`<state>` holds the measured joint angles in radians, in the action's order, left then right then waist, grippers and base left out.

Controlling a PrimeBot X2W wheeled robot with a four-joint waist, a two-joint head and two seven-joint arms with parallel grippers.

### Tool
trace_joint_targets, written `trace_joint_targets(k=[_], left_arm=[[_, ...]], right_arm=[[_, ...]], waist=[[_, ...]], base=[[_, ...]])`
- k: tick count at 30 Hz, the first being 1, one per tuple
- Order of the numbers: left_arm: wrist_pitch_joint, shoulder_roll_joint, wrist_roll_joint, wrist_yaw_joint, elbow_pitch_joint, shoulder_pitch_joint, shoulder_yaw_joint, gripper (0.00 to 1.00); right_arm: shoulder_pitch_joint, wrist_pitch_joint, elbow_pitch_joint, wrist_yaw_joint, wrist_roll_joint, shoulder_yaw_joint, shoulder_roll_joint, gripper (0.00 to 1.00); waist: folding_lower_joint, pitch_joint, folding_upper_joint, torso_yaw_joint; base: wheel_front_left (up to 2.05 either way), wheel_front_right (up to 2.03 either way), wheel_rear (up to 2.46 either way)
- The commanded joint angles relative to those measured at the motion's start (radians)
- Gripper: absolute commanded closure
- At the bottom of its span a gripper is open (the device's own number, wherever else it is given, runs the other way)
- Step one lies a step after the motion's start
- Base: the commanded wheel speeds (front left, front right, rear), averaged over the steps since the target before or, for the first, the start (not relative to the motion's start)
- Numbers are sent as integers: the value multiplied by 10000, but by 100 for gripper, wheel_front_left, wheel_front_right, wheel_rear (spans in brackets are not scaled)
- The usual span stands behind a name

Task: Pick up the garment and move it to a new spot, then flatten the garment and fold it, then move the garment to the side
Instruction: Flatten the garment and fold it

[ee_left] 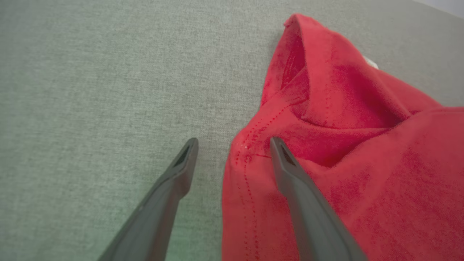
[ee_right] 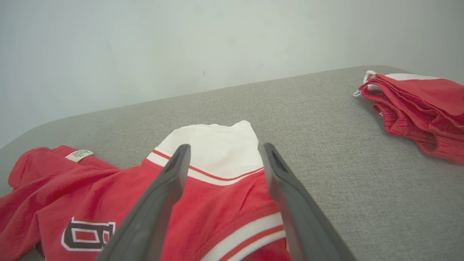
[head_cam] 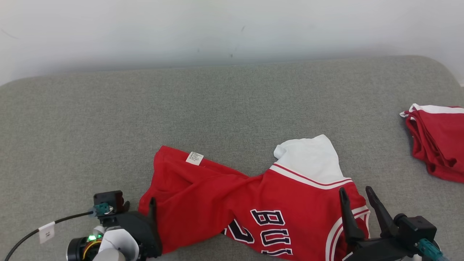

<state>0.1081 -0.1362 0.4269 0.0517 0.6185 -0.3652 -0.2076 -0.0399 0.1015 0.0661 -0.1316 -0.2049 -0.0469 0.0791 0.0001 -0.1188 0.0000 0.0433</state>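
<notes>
We see the garment (head_cam: 232,203), a soft red jersey, lying crumpled along the near edge of the worktop (head_cam: 253,101), from its middle toward the right. Its knit looks fuzzy, with rows of stitching at the hem. A smooth white panel (head_cam: 311,159) edged in red-and-white stripes folds out at the top, black-and-white block lettering (head_cam: 272,221) runs across the front, and a small white label (head_cam: 194,158) sits on the bunched left part.

The left gripper (ee_left: 233,145) has its jaws spread wide across the garment's left hem, one dark tapered finger over red cloth and one over grey weave, gripping nothing. The right gripper (head_cam: 354,190) also has its jaws apart and empty, above the striped right side.

A second red garment (head_cam: 438,145), folded, with white trim, lies at the right edge. The worktop's cover is a coarse grey fabric with rounded far corners.
</notes>
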Motion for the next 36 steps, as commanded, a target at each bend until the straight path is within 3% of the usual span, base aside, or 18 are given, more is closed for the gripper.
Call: trace_joint_targets(k=[1, 6, 7, 8, 9, 10, 20, 24, 29, 36], left_arm=[[256, 27, 91, -3, -330, 222, -30, 0], [839, -177, 64, 74, -1208, 637, -194, 0], [866, -194, 49, 60, -1296, 647, -224, 27], [948, -243, -8, 9, -1337, 663, -305, 69], [948, -243, -8, 9, -1337, 663, -305, 69], [945, -252, -11, 10, -1402, 658, -334, 100], [386, -306, 93, -25, -1819, 320, -233, 100], [-845, 186, 1046, -181, -3401, 374, 532, 100], [-1304, 444, 1646, -326, -4988, 632, 753, 100], [-1867, 648, 2330, -514, -5954, 955, 927, 100]], right_arm=[[-27, -7, -27, 15, -19, -2, -29, 0], [3, -17, -45, 15, -1, -2, -38, 0], [28, -13, -45, 15, -2, 13, -42, 0], [54, -12, -40, 15, -5, 34, -44, 0], [54, -12, -40, 15, -5, 34, -44, 0], [78, -2, -35, 15, -10, 53, -46, 0], [118, 45, 13, 15, 19, 15, -69, 0], [10, 44, -9, 15, 27, -53, -75, 0], [-88, -11, -29, 15, 48, -111, -84, 0], [-8, -17, -48, 15, 67, -21, -91, 0]], waist=[[-1, -9, 0, 9], [-1, -70, 0, 50], [-1, -81, 0, 66], [-1, -91, 0, 85], [-1, -91, 0, 85], [-1, -97, 0, 106], [-1, -97, 0, 272], [-1, -36, 0, 258], [-1, 29, 0, 166], [-1, 65, 0, 182]], base=[[0, 0, 0], [0, 0, 0], [0, 0, 0], [0, 0, 0], [0, 0, 0], [0, 0, 0], [0, 0, 0], [0, 0, 0], [0, 0, 0], [0, 0, 0]])
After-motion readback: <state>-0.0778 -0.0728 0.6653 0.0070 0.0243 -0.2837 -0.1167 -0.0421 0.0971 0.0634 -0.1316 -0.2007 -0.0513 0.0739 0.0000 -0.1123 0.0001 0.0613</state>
